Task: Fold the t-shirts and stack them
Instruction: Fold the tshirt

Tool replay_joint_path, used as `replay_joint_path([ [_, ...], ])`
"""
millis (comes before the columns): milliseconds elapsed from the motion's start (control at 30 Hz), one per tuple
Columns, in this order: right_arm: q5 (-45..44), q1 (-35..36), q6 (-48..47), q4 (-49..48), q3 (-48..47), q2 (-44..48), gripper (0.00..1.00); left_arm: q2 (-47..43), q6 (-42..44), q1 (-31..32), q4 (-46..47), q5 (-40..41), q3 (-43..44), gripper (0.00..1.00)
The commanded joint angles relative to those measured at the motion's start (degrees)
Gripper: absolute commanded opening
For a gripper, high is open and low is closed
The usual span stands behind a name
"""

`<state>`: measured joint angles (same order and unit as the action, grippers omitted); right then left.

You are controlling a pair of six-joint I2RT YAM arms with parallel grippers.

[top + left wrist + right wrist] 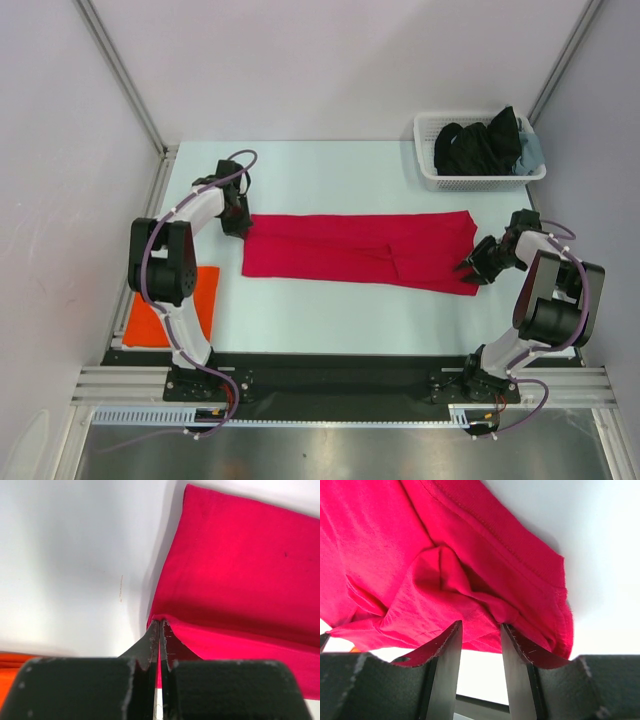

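Note:
The crimson red t-shirt (360, 250) lies in a long folded strip across the middle of the table. My left gripper (237, 222) sits at its far left corner and is shut on the cloth's edge (160, 625); the red t-shirt (240, 570) stretches away to the right. My right gripper (470, 270) is at the shirt's near right end with its jaws open (480, 624); bunched red cloth (420, 555) rests at its fingertips. The orange t-shirt (145, 325) lies folded at the near left, partly under my left arm, and shows in the left wrist view (7, 675).
A white lattice basket (470, 182) holding dark clothes (480, 140) stands at the back right corner. Grey walls enclose the table on three sides. The table's near edge runs along the black rail by the arm bases.

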<state>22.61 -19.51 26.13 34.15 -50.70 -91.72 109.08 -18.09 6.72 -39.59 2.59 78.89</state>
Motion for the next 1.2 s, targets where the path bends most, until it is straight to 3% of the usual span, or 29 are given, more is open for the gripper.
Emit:
replay_joint_path([
  [0,1.56,-0.27,1.03,-1.63,-1.07,-0.48,0.41,-1.06,-0.63,-0.39,0.40,0.58,0.38,0.00],
  [267,3.31,0.52,2.61,-3.39,-0.89,-0.74,0.35,0.00,-1.16,-0.39,0.92,0.22,-0.05,0.01],
  [367,4.10,0.52,3.22,-3.74,-1.24,-1.09,0.22,0.35,-1.07,-0.39,1.01,0.22,-0.14,0.01],
  [400,4.63,0.61,4.01,-3.83,-1.33,-1.00,0.14,0.35,-1.07,-0.39,1.01,0.22,-0.14,0.01],
  [600,8.50,0.70,8.75,-6.28,-3.62,-0.04,0.00,0.87,-1.25,-0.39,0.57,0.84,0.12,0.02],
  [1167,14.21,2.63,21.68,-21.66,-12.67,-13.74,0.00,1.14,-2.65,-0.39,1.45,1.10,-1.28,0.04],
])
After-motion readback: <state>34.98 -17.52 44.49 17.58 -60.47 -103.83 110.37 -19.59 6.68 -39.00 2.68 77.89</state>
